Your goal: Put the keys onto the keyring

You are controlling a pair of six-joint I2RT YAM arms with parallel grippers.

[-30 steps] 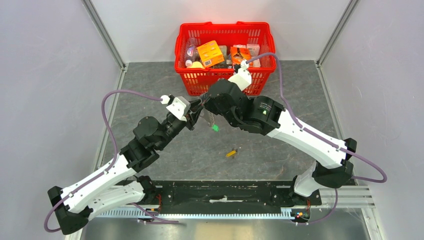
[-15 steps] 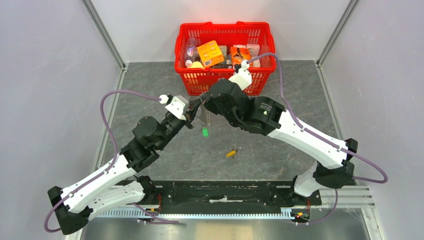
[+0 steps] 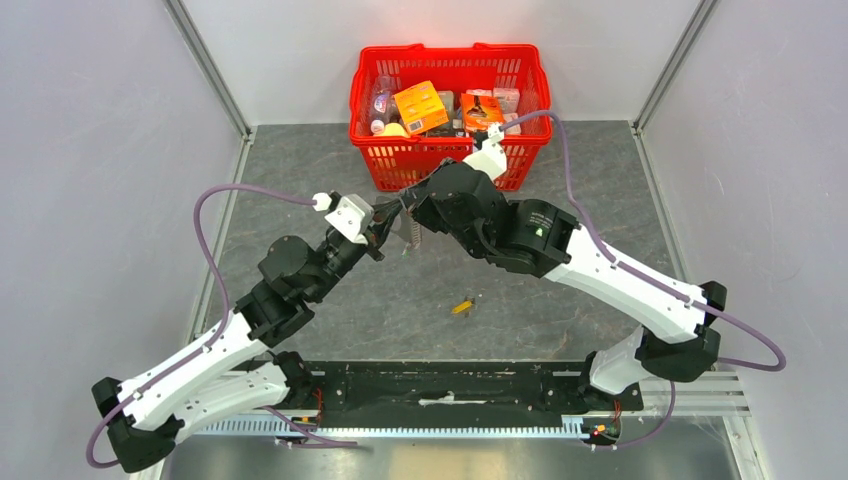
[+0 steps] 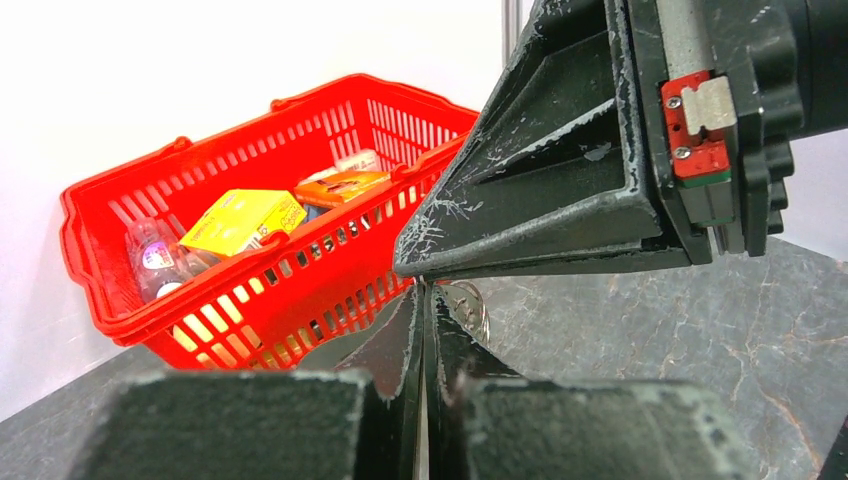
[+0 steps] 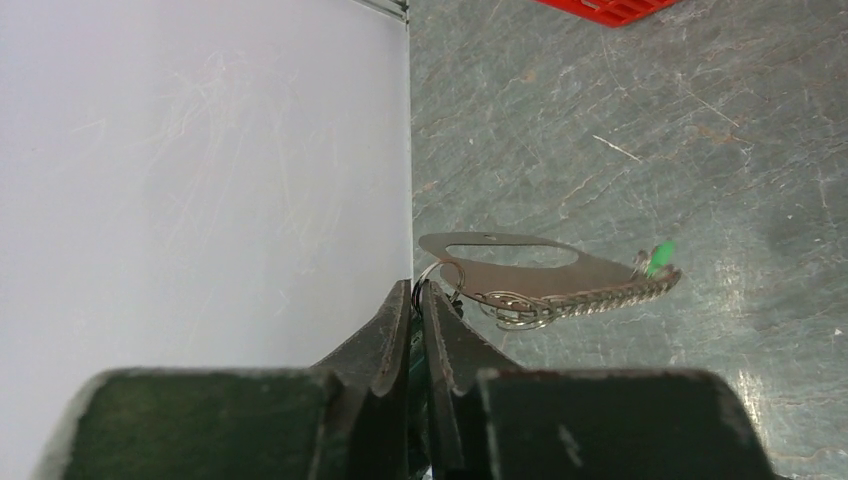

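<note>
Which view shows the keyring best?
Right wrist: the keyring is side-on against the table, with its coil and the green key clear. Top external shows only a small coil. Left wrist shows only a bit of wire loop beyond the left gripper.

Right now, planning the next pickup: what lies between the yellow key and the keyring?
Top view: only bare grey tabletop separates the yellow-headed metal key from the thin wire keyring.

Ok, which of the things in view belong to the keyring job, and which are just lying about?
Job:
keyring, held up
green key, at its far end
yellow key, on the table

Lying about:
red basket
boxes and a bottle inside it
</note>
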